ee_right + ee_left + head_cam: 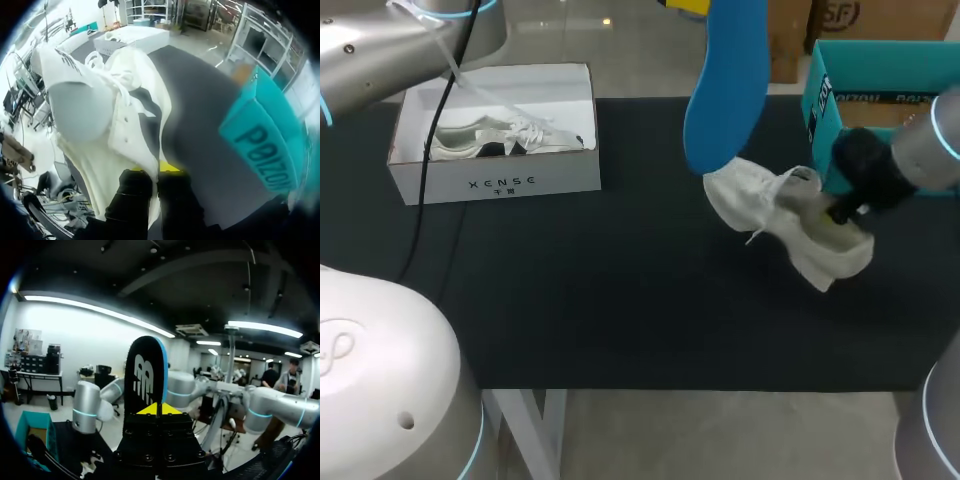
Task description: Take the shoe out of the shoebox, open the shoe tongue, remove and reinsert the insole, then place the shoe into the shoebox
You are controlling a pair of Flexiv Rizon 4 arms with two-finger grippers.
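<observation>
A blue insole [728,85] hangs upright above the table's back middle, its lower end just over the white shoe [775,210]. In the left wrist view my left gripper [159,409] is shut on the insole [145,372], whose black printed face and blue edge rise ahead of the yellow tips. My right gripper [842,212] holds the shoe tilted, slightly above the black mat, in front of the teal shoebox [880,70]. In the right wrist view the right gripper [158,172] is shut on the wall of the shoe [100,105]; the teal shoebox [265,135] stands beside it.
A white shoebox [495,180] with another pale shoe [490,138] inside stands at the back left, a black cable running across it. The black mat [620,290] covers the table; its front edge lies near the bottom.
</observation>
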